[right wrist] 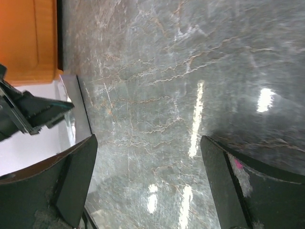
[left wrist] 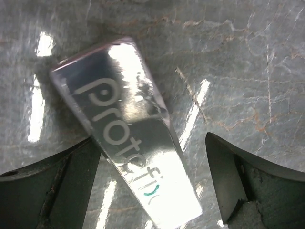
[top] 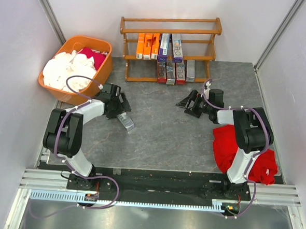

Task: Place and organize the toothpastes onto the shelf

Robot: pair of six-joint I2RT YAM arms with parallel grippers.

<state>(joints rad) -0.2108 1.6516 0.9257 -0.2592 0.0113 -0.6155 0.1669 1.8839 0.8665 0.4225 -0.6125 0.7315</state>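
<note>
The wooden shelf [top: 171,27] stands at the back of the table. Its middle tier holds orange cartons [top: 147,45] and purple-and-white ones [top: 170,47]. Its lower tier holds red-and-silver cartons [top: 169,72] and a grey one [top: 190,70]. One silver-grey toothpaste carton [top: 125,122] lies flat on the table. In the left wrist view this carton [left wrist: 128,138] lies slanted between my open fingers. My left gripper [top: 121,108] [left wrist: 152,143] is open over the carton's end. My right gripper [top: 189,105] [right wrist: 148,140] is open and empty above bare table.
An orange plastic tub [top: 101,72] with white and red cloths stands at the back left. A red cloth [top: 239,151] lies by the right arm. An orange-brown panel [right wrist: 28,38] fills the top left of the right wrist view. White walls close in on three sides.
</note>
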